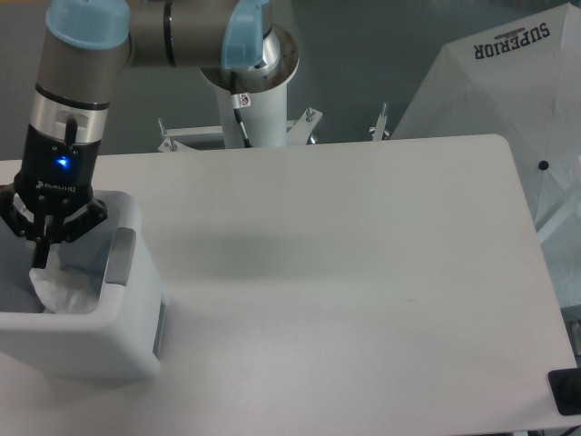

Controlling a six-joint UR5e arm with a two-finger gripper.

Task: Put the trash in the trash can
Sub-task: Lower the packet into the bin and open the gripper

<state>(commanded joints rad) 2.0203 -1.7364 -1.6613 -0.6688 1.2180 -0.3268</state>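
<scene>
The trash can [123, 350], a boxy white bin with a grey tab [119, 257] on its rim, stands at the table's front left corner. My gripper [40, 258] reaches down into its open top, the fingers drawn together on a crinkled clear plastic bag [62, 291], a piece of the trash. The bag hangs below the fingertips, inside the can's walls, and its lower part is hidden by the front wall.
The arm's base post [250, 86] rises behind the table's back edge. A white fabric marked "SUPERIOR" [508, 86] stands off the table's right side. A small black object [565, 391] sits at the front right corner.
</scene>
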